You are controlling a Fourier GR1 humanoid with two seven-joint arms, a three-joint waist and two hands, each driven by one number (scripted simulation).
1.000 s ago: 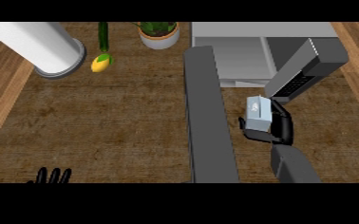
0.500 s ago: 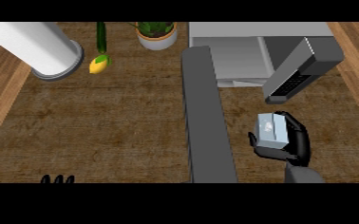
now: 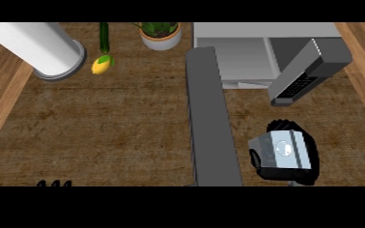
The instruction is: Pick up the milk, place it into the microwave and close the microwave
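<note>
fingers (image 3: 311,149) of the right hand (image 3: 303,174) are curled round the milk carton (image 3: 284,149), thumb on its left side, fingertips poking over its top edge, so it's grasping the milk. the carton sits low right in the head view, just right of a long grey bar (image 3: 210,121) that runs from the microwave's left front corner down to the lower edge, probably the swung-open door. the milk is outside the microwave (image 3: 242,58), below and apart from the dark keypad panel (image 3: 306,75) on its right side. can't tell if the carton is off the counter (image 3: 107,125) or resting on it. the microwave cavity is open and facing the robot, light grey inside. left hand (image 3: 53,183): only fingertips show at the lower left edge, pointing up, straight, holding nothing. a white cylinder (image 3: 43,48) stands top left, a yellow fruit (image 3: 102,64) with a green stalk beside it, and a potted plant (image 3: 160,36) next to the microwave's left.
</note>
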